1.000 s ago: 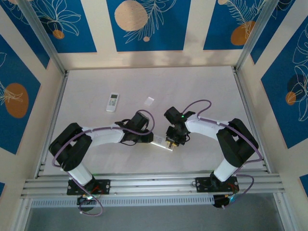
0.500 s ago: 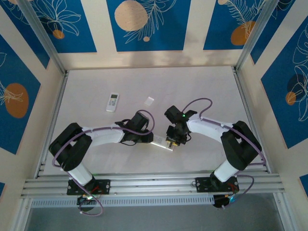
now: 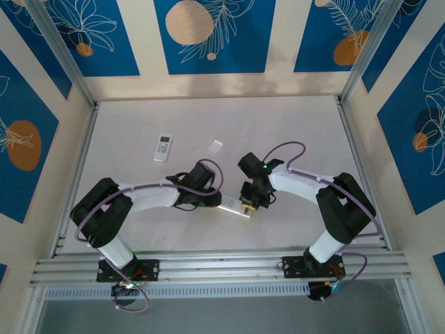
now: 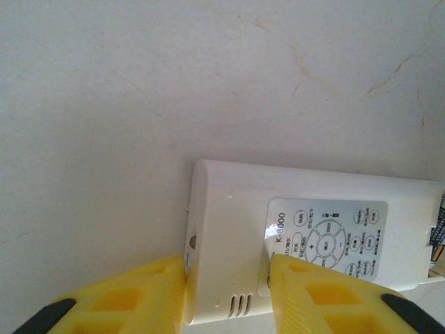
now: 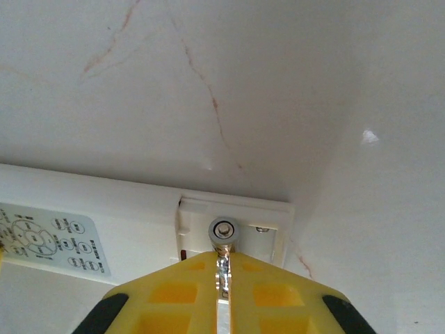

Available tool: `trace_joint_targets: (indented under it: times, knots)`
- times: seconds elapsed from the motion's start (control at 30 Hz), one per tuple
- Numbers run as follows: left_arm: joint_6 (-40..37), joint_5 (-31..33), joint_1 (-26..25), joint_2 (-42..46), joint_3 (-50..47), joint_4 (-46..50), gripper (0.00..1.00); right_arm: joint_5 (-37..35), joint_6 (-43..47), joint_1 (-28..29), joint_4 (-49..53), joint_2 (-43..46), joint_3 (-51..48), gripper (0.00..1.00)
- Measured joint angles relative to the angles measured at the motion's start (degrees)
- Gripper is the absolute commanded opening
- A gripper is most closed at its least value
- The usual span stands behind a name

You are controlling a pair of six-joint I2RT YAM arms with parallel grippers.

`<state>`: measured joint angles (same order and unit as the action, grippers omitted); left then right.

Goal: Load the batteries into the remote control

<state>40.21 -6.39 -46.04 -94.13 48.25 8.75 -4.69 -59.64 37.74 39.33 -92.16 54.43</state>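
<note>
Your right gripper [image 5: 222,278] narrowed since the earlier frame, pinching the small silver-tipped cylindrical battery [image 5: 223,233] over the long white plastic remote's [image 5: 104,216] open bay [image 5: 274,224]; left gripper [image 4: 228,292] clamped that remote's end. Insertion looked under way.

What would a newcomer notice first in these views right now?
Mid-table, both arms meet over a white remote: the left gripper clamps its sides, while the right gripper pinches a battery end-on at the open battery compartment. Farther back on the left lies a second, smaller remote, with a small pale piece to its right.
</note>
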Motion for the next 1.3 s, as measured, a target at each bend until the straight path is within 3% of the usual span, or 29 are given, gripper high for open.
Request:
trace_joint_targets:
  times: [0.67, 1.03, 1.3]
  knots:
    - [0.0, 0.0, 0.0, 0.0, 0.0, 0.0, 0.37, -0.22, -1.53, 1.53, -4.39, -0.63, -2.1, 0.08]
    - [0.0, 0.0, 0.0, 0.11, -0.22, -0.02, 0.37, -2.67, 0.63, 2.01, -0.92, 2.27, 1.75, 0.17]
    - [0.0, 0.0, 0.0, 0.13, -0.22, -0.02, 0.37, -3.39, 0.63, -2.12, -1.18, 6.73, -2.6, 0.18]
